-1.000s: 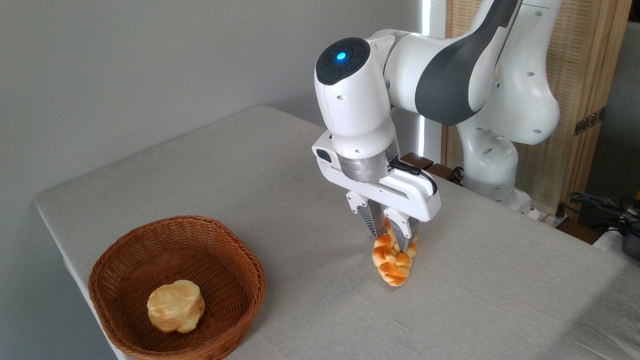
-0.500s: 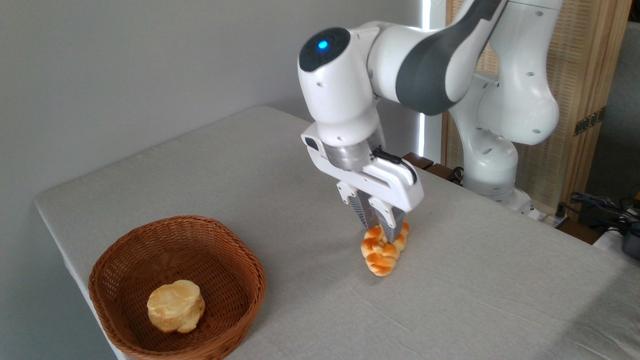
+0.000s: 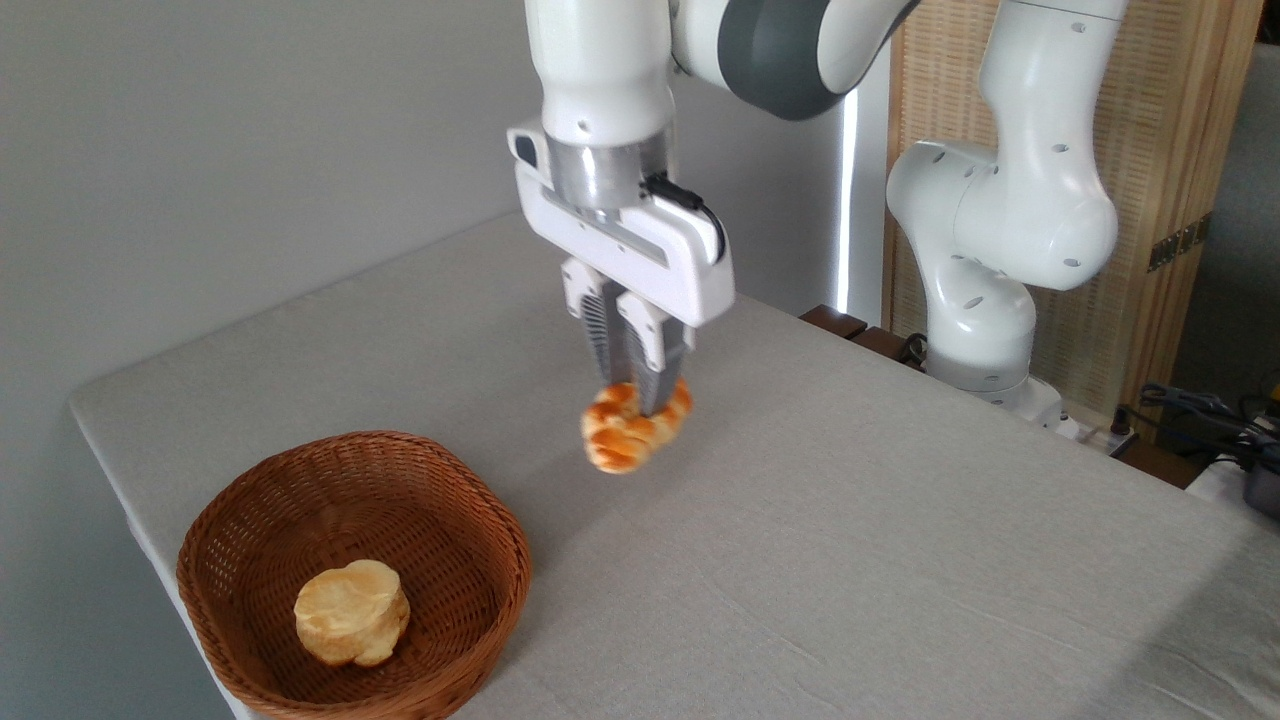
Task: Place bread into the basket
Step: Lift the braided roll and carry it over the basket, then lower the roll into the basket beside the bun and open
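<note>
Fixed cam, single view.
- Gripper: fingers pinching bread at its upper part, pointing straight down; likely so loaf hangs clear for carry.
- Bread: in air above desk, well apart from surface, up and right of basket. Braided, glossy golden-orange knobs w/ paler seams; slightly blurred.
- Basket: brown wicker, near front-left desk corner; holds pale round bun, room beside it.
- Step, est.: transfer toward basket; drop not yet done.
</note>
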Action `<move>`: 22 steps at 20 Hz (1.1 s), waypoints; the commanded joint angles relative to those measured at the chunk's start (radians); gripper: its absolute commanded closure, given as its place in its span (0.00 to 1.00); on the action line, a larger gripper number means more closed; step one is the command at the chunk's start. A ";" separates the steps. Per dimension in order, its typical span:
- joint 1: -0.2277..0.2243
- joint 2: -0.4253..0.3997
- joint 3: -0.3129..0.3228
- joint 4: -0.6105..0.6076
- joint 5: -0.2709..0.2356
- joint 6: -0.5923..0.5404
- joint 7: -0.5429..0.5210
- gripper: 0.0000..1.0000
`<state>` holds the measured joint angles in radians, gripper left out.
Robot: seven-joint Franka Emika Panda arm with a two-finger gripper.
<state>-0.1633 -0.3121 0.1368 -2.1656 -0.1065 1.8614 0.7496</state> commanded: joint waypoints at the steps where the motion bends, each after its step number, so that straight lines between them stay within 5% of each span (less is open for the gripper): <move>1: 0.002 0.096 -0.017 0.137 -0.096 0.070 0.004 0.64; 7: 0.002 0.306 -0.100 0.322 -0.105 0.211 -0.199 0.63; 12: 0.002 0.415 -0.141 0.362 -0.108 0.387 -0.315 0.59; 14: 0.002 0.442 -0.143 0.362 -0.105 0.452 -0.329 0.41; 15: 0.002 0.453 -0.143 0.362 -0.099 0.472 -0.329 0.10; 16: 0.001 0.459 -0.144 0.362 -0.096 0.481 -0.329 0.00; 22: 0.002 0.466 -0.152 0.362 -0.094 0.483 -0.326 0.00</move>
<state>-0.1650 0.1483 -0.0092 -1.8199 -0.1960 2.3372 0.4334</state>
